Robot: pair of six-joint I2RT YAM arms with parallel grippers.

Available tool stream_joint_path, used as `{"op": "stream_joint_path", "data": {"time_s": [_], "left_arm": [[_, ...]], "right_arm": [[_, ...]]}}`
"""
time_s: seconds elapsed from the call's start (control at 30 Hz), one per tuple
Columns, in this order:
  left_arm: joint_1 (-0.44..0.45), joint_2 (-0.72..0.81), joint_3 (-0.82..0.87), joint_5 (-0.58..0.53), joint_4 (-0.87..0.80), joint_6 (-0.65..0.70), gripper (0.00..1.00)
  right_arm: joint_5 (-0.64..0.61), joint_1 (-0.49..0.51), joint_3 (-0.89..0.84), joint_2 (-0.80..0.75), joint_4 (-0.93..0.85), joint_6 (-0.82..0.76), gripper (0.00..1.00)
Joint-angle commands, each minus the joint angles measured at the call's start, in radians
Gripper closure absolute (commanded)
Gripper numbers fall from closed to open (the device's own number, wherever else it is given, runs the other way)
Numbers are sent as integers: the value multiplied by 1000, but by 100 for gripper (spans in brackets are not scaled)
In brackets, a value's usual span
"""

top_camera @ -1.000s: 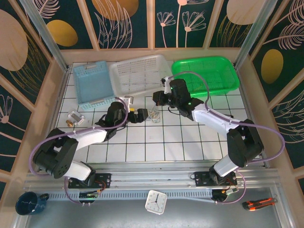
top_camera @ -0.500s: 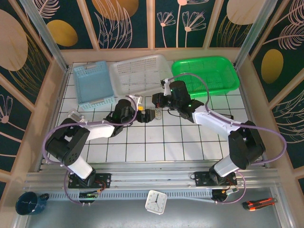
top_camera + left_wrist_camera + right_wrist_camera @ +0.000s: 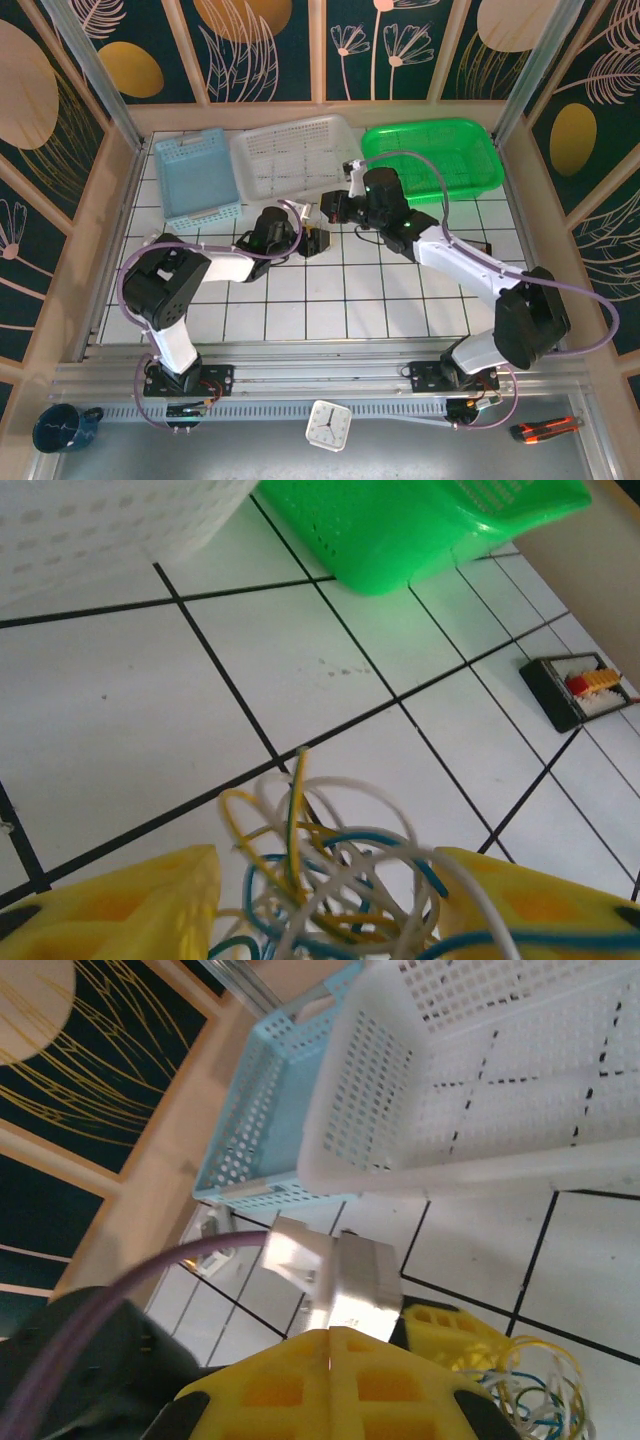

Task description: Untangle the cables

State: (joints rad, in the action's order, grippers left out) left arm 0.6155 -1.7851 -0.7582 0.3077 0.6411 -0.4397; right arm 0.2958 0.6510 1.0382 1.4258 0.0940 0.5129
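The cables lay as one curly clump of blue, white and yellowish strands on the tiled table, a little to the near side of the white basket and level with its right half; the left gripper sat low over them there, one yellow finger on each side of the clump; a blue strand and a white strand ran across the inner face of the finger farther from the basket; the jaws stood partly apart with the wires between them, and I could not tell whether they pinched the clump or only flanked it.

The right gripper was clenched, its two yellow fingers pressed together along a thin seam with nothing seen between them; it hung close to the white basket's near right corner, between the basket and the left gripper; from its wrist view the clump showed just beyond the left gripper's finger.

A blue basket stood against the white basket's left side and a green basket against its right; a small black block with red and yellow parts lay flat on the tiles, well to the right of the white basket and nearer than the green basket.
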Motion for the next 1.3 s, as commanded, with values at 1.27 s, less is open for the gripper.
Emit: {"op": "stream_joint_path", "data": {"time_s": [1.27], "left_arm": [[5,-45,162,34,126,-43,57]], "right_arm": [[248,-404,371,-173,406,396,100]]}}
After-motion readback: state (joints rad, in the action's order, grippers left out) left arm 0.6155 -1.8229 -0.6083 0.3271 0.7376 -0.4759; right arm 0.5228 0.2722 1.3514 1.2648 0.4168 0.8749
